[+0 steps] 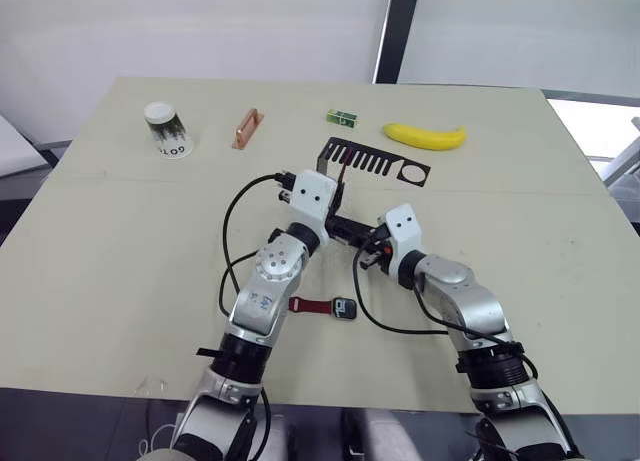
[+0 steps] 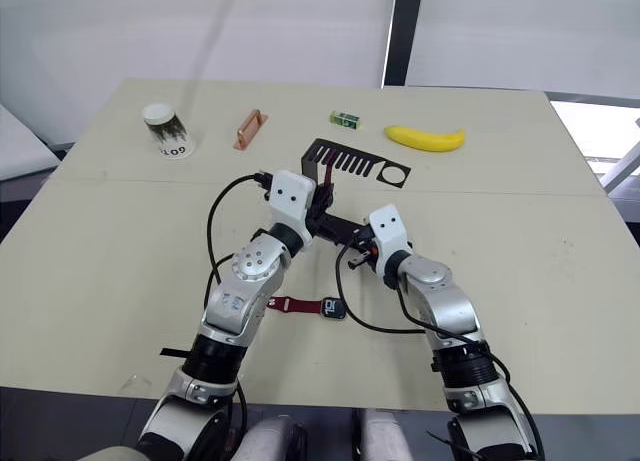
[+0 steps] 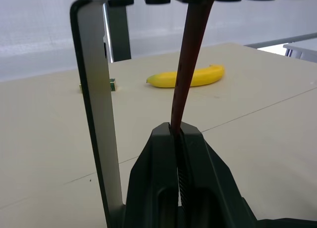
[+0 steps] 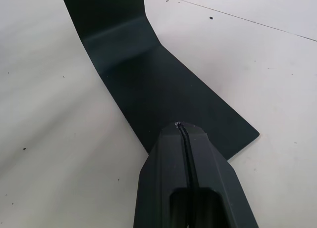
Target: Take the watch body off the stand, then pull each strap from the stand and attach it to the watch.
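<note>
the watch body lies flat on the beige table, near the front edge, between the two forearms, with one dark-red strap already joined to it and stretched out toward the robot's left. and there's the stand, further back on the table, black, comb-slotted top pointing toward the robot's right and ending in a round hole.

left gripper is right under that slotted top, fingers pinched tight on the second strap, which hangs down from a slot, its lower end caught between the fingertips, beside the stand's upright wall. right gripper is down low, jaws pressed together with no gap, tip resting on the flat foot of the stand close to its edge; i can't see anything held between them.

round the back of the table: a white cup with dark print upside down on the robot's left, a copper-coloured bar next to it, a small green block just behind the stand, and a yellow banana off to the right. a faint seam runs across the tabletop. behind it, pale white wall panels split by a dark vertical post, and bright light spilling in at the far right.
</note>
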`<action>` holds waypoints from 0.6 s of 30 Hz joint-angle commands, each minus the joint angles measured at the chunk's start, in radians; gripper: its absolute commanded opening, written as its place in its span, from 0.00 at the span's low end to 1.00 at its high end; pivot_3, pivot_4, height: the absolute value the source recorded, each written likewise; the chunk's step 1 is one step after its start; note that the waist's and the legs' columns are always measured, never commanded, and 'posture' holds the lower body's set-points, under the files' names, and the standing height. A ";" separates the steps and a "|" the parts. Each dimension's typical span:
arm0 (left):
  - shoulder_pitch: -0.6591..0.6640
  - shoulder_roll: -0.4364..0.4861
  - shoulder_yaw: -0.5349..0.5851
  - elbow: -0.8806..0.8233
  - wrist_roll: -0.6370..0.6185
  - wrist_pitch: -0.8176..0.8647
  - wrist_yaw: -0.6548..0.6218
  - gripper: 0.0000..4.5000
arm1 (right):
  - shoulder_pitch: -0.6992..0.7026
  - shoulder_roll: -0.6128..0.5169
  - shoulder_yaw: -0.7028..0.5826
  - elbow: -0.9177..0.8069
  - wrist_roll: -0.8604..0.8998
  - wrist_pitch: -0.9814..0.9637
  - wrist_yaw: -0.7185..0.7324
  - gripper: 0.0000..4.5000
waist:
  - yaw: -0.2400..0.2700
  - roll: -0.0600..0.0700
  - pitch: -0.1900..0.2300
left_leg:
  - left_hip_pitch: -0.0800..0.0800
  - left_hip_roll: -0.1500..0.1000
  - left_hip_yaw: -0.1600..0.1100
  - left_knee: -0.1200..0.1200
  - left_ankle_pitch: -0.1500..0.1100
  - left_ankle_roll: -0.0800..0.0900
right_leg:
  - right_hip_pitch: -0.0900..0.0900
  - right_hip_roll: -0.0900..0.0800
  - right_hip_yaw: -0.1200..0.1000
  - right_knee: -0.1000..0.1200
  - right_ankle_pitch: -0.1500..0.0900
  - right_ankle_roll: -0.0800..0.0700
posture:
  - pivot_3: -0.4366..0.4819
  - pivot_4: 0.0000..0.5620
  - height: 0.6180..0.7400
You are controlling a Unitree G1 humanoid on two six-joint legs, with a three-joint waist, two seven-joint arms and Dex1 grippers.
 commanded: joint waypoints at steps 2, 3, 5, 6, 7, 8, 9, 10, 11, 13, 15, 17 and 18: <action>-0.012 -0.018 0.005 -0.034 -0.007 -0.027 -0.012 0.01 | 0.010 0.006 0.000 0.005 -0.006 0.023 -0.017 0.00 | 0.000 0.000 0.000 | 0.000 0.000 0.000 0.000 0.000 0.000 | 0.000 0.000 0.000 0.000 0.000 0.000 | 0.48 0.27 1.00; -0.011 -0.023 0.009 -0.039 -0.016 -0.019 -0.014 0.01 | 0.010 0.007 0.000 0.005 -0.006 0.023 -0.017 0.00 | 0.000 0.000 0.000 | 0.000 0.000 0.000 0.000 0.000 0.000 | 0.000 0.000 0.000 0.000 0.000 0.000 | 0.48 0.27 1.00; -0.011 -0.027 0.011 -0.057 -0.031 -0.017 -0.025 0.01 | 0.010 0.006 0.000 0.006 -0.005 0.023 -0.016 0.00 | 0.000 0.000 0.000 | 0.000 0.000 0.000 0.000 0.000 0.000 | 0.000 0.000 0.000 0.000 0.000 0.000 | 0.48 0.27 1.00; -0.010 -0.028 0.012 -0.069 -0.035 -0.017 -0.031 0.01 | 0.010 0.006 0.000 0.007 -0.006 0.023 -0.015 0.00 | 0.000 0.000 0.000 | 0.000 0.000 0.000 0.000 0.000 0.000 | 0.000 0.000 0.000 0.000 0.000 0.000 | 0.48 0.27 1.00; -0.009 -0.027 0.011 -0.076 -0.038 -0.017 -0.034 0.01 | 0.010 0.005 0.001 0.007 -0.006 0.023 -0.015 0.00 | 0.000 0.000 0.000 | 0.000 0.000 0.000 0.000 0.000 0.000 | 0.000 0.000 0.000 0.000 0.000 0.000 | 0.48 0.27 1.00; -0.004 -0.024 0.011 -0.090 -0.037 -0.011 -0.036 0.01 | 0.009 0.004 0.001 0.008 -0.006 0.023 -0.014 0.00 | 0.000 0.000 0.000 | 0.000 0.000 0.000 0.000 0.000 0.000 | 0.000 0.000 0.000 0.000 0.000 0.000 | 0.48 0.27 1.00; 0.002 -0.020 0.010 -0.102 -0.038 -0.005 -0.039 0.01 | 0.009 0.003 0.001 0.010 -0.006 0.023 -0.012 0.00 | 0.000 0.000 0.000 | 0.000 0.000 0.000 0.000 0.000 0.000 | 0.000 0.000 0.000 0.000 0.000 0.000 | 0.48 0.27 1.00; 0.017 -0.010 0.014 -0.128 -0.043 0.004 -0.047 0.01 | 0.005 0.003 0.002 0.015 -0.007 0.021 -0.010 0.00 | -0.001 0.000 0.000 | 0.000 0.000 0.000 0.000 0.000 0.000 | 0.000 0.000 0.000 0.000 0.000 0.000 | 0.48 0.27 1.00; 0.032 0.000 0.018 -0.153 -0.048 0.011 -0.056 0.01 | 0.002 0.001 0.003 0.019 -0.007 0.020 -0.009 0.00 | -0.002 0.000 0.000 | 0.000 0.000 0.000 0.000 0.000 0.000 | 0.000 0.000 0.000 0.000 0.000 0.000 | 0.48 0.27 1.00; 0.061 0.018 0.019 -0.193 -0.055 0.014 -0.076 0.01 | -0.002 -0.001 0.005 0.025 -0.008 0.019 -0.006 0.00 | -0.002 0.000 0.000 | 0.000 0.000 0.000 -0.001 0.000 0.000 | 0.000 0.000 0.000 0.000 0.000 0.000 | 0.48 0.27 1.00; 0.088 0.035 0.013 -0.230 -0.064 0.010 -0.101 0.01 | -0.005 -0.002 0.006 0.031 -0.009 0.016 -0.004 0.00 | -0.001 0.000 0.000 | 0.000 0.000 0.000 0.000 0.000 0.000 | 0.000 0.000 0.000 0.000 0.000 0.000 | 0.48 0.27 1.00; 0.117 0.054 0.015 -0.276 -0.085 0.014 -0.131 0.01 | -0.011 -0.004 0.006 0.038 -0.008 0.012 0.000 0.00 | -0.001 0.000 0.000 | 0.000 0.000 0.000 0.000 0.000 0.000 | 0.000 0.000 0.000 0.000 0.000 0.000 | 0.48 0.27 1.00; 0.130 0.065 0.019 -0.300 -0.101 0.022 -0.150 0.01 | -0.014 -0.006 0.005 0.040 -0.008 0.008 0.002 0.00 | -0.001 0.000 0.000 | 0.000 0.000 0.000 0.000 0.000 0.000 | 0.000 0.000 0.000 0.000 0.000 0.000 | 0.48 0.27 1.00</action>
